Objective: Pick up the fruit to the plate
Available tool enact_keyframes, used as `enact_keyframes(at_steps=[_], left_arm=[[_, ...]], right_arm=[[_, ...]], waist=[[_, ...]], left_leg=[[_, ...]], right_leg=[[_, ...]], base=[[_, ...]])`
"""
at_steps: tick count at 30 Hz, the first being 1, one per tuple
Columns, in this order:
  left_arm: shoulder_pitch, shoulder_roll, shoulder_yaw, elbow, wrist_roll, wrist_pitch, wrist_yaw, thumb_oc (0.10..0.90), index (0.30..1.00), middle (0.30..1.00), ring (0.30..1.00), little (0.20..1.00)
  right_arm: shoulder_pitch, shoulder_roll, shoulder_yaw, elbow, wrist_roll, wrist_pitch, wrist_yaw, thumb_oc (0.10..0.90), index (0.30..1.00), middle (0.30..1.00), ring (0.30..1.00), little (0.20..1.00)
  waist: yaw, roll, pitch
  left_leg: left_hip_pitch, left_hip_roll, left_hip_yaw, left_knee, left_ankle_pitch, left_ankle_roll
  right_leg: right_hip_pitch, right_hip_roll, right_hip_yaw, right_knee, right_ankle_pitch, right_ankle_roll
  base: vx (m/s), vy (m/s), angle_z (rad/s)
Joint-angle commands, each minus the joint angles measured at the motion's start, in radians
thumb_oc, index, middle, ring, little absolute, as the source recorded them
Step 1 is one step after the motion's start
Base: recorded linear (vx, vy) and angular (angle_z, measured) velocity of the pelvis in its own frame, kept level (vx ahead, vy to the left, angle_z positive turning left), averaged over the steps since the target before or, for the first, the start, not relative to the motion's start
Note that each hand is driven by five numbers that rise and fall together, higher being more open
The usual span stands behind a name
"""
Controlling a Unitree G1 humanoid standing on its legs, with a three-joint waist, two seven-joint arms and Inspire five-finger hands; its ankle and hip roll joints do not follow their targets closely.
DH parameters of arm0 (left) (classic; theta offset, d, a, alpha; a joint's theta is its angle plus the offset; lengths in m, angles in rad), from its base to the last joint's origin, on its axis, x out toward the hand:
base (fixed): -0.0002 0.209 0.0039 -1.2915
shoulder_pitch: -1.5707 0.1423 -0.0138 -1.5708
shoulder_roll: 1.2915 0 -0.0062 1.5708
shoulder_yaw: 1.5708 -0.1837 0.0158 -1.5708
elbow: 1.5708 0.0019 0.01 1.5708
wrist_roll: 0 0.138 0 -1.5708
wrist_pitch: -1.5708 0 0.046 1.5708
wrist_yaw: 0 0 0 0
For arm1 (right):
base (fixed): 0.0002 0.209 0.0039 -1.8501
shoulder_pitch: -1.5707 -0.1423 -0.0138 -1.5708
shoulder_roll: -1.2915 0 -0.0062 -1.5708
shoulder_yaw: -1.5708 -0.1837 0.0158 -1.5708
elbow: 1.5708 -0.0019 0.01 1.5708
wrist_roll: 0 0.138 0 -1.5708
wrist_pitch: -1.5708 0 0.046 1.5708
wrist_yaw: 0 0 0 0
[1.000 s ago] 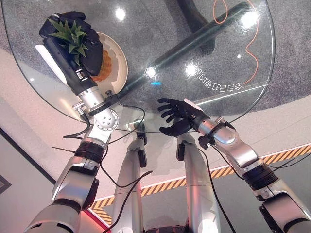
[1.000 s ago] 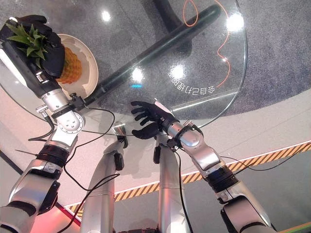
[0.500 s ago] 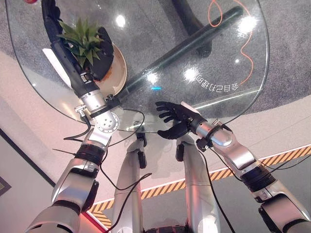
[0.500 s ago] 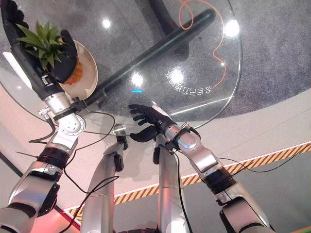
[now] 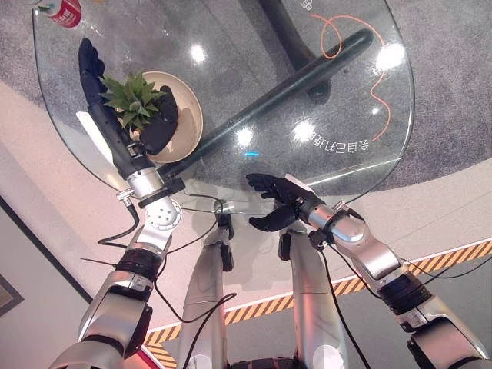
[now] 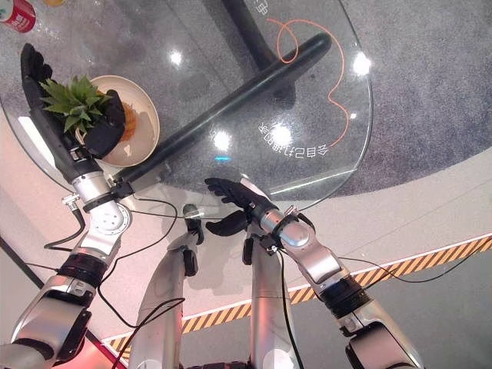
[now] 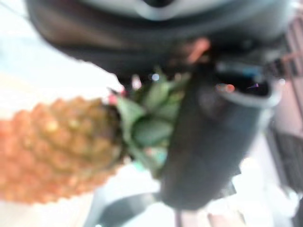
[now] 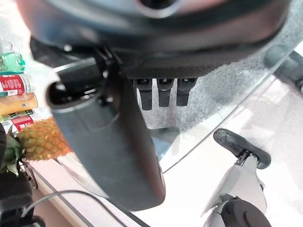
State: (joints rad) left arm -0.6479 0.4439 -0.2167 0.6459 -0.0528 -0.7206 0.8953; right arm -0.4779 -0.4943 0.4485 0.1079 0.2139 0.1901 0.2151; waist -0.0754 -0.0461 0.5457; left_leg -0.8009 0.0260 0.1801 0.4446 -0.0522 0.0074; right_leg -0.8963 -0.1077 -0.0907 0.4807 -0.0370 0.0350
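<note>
Robot's left hand [image 5: 115, 115] reaches over the far left part of the round glass table [image 5: 361, 84] in the left eye view. Its fingers [image 5: 91, 69] point straight out past the green crown, and the thumb [image 5: 163, 123] bends against the other side of the crown, so the hand looks loosened around the pineapple [image 5: 137, 108]. The fruit sits on the beige plate [image 5: 188, 115], with the leaves towards the wrist. A red can [image 5: 65, 11] stands at the far edge of the table. The right hand [image 5: 278, 201] hangs at the near edge of the table, well apart from the plate, with spread, relaxed fingers and nothing in it.

From the right eye view the scene is the same: the pineapple's orange body [image 6: 127, 121] shows a little beside the thumb, lying on the plate [image 6: 146, 127].

Left wrist view is blurred; the orange fruit [image 7: 57, 146] and its leaves lie just beside the dark thumb [image 7: 213, 142].

Right wrist view shows the thumb [image 8: 109, 142] and short finger ends, holding nothing; the pineapple [image 8: 40, 139] and some bottles [image 8: 16, 101] are far behind.
</note>
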Motion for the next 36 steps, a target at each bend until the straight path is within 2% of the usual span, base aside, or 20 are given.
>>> enact_keyframes(at_steps=[1,10,14,19,26,36], left_arm=[[0.047,0.03,0.071,-0.084,-0.038,-0.041,-0.012,0.8,0.9,0.9,0.9,0.9],[0.148,0.021,0.104,-0.085,-0.242,-0.01,-0.204,0.8,0.9,0.9,0.9,0.9],[0.203,0.017,0.113,-0.093,-0.28,0.003,-0.27,0.8,0.9,0.9,0.9,0.9],[0.271,-0.001,0.123,-0.104,-0.336,-0.003,-0.32,0.8,0.9,0.9,0.9,0.9],[0.295,-0.002,0.12,-0.103,-0.381,0.013,-0.381,0.8,0.9,0.9,0.9,0.9],[0.339,-0.007,0.121,-0.114,-0.366,0.008,-0.412,0.8,0.9,0.9,0.9,0.9]], right_arm=[[0.064,0.016,-0.036,-0.122,-0.009,-0.075,0.045,0.8,0.9,0.9,0.9,0.9],[0.111,0.016,-0.059,-0.117,-0.007,-0.1,0.059,0.8,0.9,0.9,0.9,0.9],[0.133,0.012,-0.07,-0.121,-0.009,-0.107,0.061,0.8,0.9,0.9,0.9,0.9],[0.17,0.008,-0.081,-0.121,-0.014,-0.129,0.076,0.8,0.9,0.9,0.9,0.9],[0.182,-0.005,-0.093,-0.115,-0.004,-0.141,0.087,0.8,0.9,0.9,0.9,0.9],[0.203,-0.01,-0.105,-0.112,0.0,-0.161,0.103,0.8,0.9,0.9,0.9,0.9]], waist=[[0.041,0.029,-0.026],[0.061,0.029,-0.026],[0.069,0.031,-0.026],[0.073,0.031,-0.026],[0.073,0.029,-0.026],[0.074,0.036,-0.026]], left_leg=[[0.072,-0.083,-0.004,-0.047,-0.018,-0.001],[0.167,-0.068,-0.017,-0.058,-0.023,-0.005],[0.196,-0.064,-0.025,-0.064,-0.021,-0.008],[0.227,-0.06,-0.033,-0.066,-0.019,-0.013],[0.251,-0.056,-0.036,-0.069,-0.012,-0.018],[0.297,-0.057,-0.034,-0.084,-0.007,-0.02]], right_leg=[[0.086,0.05,-0.075,-0.021,0.018,0.044],[0.179,0.036,-0.097,-0.006,-0.016,0.047],[0.211,0.032,-0.108,-0.008,-0.024,0.046],[0.251,0.03,-0.117,-0.013,-0.035,0.042],[0.28,0.028,-0.123,-0.019,-0.038,0.039],[0.333,0.026,-0.124,-0.041,-0.04,0.035]], base=[[0.0,-0.07,-0.02],[0.01,-0.085,0.03],[0.0,-0.066,0.04],[0.0,-0.041,0.0],[0.0,-0.016,0.0],[0.0,0.0,0.0]])
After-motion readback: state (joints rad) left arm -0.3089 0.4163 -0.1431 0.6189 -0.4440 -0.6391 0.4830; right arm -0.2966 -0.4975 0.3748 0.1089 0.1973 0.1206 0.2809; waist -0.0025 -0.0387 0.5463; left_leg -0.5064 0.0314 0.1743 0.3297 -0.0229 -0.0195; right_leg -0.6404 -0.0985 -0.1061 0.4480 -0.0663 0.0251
